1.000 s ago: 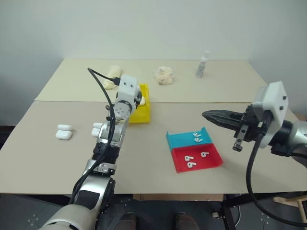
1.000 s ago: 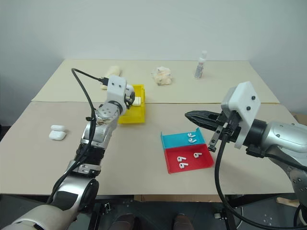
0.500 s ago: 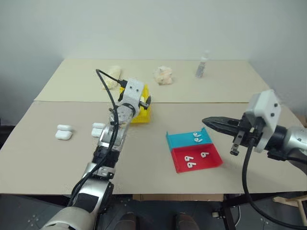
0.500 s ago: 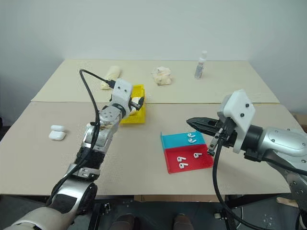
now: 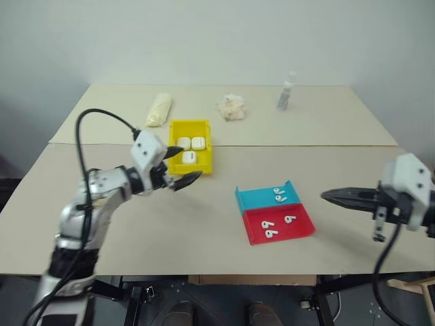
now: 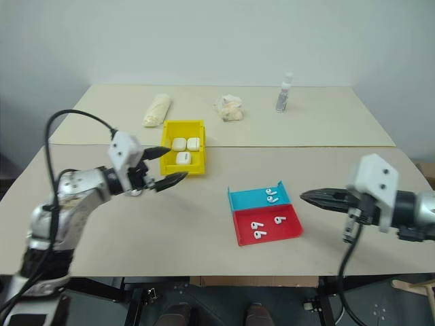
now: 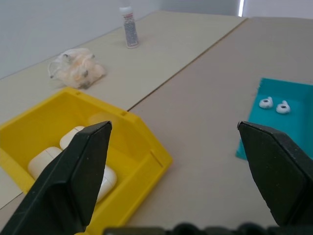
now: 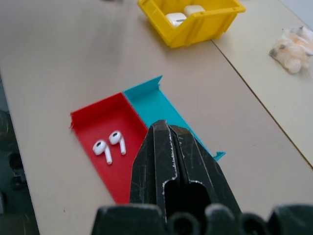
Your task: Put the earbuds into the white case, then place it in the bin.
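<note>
Three cases (image 5: 188, 147) lie in the bin (image 5: 204, 167); earbuds (image 5: 272, 229) remain on the red tray (image 5: 299, 229) and teal tray (image 5: 255, 199). Left gripper (image 5: 182, 180), fingers spread and empty, hangs just in front of the bin; right gripper (image 5: 336, 197), pressed together, points at the trays. Judged next: open directly over one earbud, pinching its stem squarely.

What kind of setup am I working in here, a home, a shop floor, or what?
Probably a lab test bench: a plain beige table against a bare white wall, with staged props, a yellow bin of white cases and teal and red trays holding earbuds.
</note>
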You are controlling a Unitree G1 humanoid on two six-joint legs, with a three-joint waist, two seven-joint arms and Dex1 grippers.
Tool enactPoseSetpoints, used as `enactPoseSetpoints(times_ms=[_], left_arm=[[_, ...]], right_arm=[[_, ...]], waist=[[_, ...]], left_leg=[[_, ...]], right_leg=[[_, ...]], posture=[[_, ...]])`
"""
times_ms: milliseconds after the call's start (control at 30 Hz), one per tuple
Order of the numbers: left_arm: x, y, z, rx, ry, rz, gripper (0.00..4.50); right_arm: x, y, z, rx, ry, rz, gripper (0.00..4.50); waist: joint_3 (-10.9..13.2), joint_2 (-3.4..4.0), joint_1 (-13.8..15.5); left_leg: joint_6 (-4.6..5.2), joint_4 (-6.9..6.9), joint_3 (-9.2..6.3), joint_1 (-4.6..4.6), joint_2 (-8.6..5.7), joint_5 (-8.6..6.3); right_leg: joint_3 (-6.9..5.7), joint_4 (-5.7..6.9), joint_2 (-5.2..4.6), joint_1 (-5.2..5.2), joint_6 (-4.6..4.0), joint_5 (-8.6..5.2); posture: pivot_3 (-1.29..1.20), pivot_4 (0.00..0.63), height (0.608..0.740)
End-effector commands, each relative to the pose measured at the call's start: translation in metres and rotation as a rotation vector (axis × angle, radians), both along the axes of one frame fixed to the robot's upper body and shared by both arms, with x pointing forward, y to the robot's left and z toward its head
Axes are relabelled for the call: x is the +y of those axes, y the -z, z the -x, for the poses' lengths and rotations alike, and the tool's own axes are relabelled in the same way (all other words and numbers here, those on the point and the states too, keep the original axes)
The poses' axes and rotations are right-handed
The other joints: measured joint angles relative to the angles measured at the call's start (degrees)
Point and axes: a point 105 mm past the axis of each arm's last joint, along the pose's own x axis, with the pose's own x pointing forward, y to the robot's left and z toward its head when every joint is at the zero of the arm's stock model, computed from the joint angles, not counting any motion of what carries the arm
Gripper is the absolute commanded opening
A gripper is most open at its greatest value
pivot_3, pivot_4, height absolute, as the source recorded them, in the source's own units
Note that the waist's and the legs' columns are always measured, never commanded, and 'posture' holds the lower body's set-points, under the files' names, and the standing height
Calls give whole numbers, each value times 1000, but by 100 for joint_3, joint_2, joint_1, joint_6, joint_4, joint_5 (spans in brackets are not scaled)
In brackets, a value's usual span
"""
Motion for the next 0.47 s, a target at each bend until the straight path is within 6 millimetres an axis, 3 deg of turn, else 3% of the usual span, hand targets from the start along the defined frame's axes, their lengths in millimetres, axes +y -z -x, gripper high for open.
enactPoseSetpoints(times_ms=[33,267,467], left_arm=[[8,-16,29,-23,95,-30,4475],[33,-12,62,42,126,-107,4475],[36,-7,70,62,131,-126,4475]], right_arm=[[-16,-8,10,-50,-59,86,0],[-33,5,12,-1,-86,142,0],[-36,5,9,-7,-87,154,0]], waist=[[0,0,-4],[0,1,-48],[0,1,-48]], left_leg=[[0,0,1,4,2,0],[2,-8,1,42,10,-2],[3,-10,2,74,12,-4]], right_leg=[[0,-3,0,4,0,0],[0,-9,4,40,-4,-3],[-2,-17,4,78,-4,-4]], posture=[[0,150,740],[0,150,740],[0,150,740]])
